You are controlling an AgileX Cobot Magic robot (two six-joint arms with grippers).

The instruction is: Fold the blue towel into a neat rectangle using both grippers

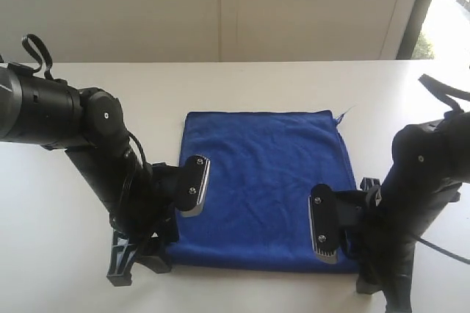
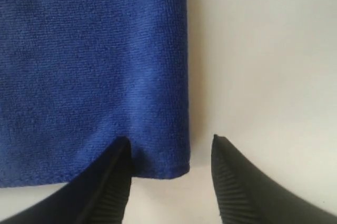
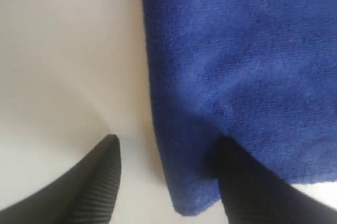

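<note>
- The blue towel (image 1: 261, 181) lies spread flat on the white table (image 1: 294, 81), between the two claws, one near corner under each
- Left gripper (image 2: 169, 144): jaws wide apart and holding nothing; the towel's corner sits in the gap, one finger (image 2: 113, 182) over the cloth, the other over bare table just beside the hem
- Right gripper (image 3: 168, 142): jaws also spread and empty, straddling the other near corner; one finger (image 3: 247, 187) is over the cloth, its partner over bare table
- Whether any fingertip actually touches cloth or table cannot be told; a shadow sits beneath the tips
- In both wrist views only the ribbed tips show, the rest of each finger cut off by the frame edge
- In the exterior view both claws cover the towel's near corners, so those corners can be read only from the wrist views
- A silver pad (image 1: 194, 185) faces up on the left claw; both its fingertips stand out against the white table
- A loose thread (image 1: 342, 114) sticks out at the far corner, well ahead of the right claw
</note>
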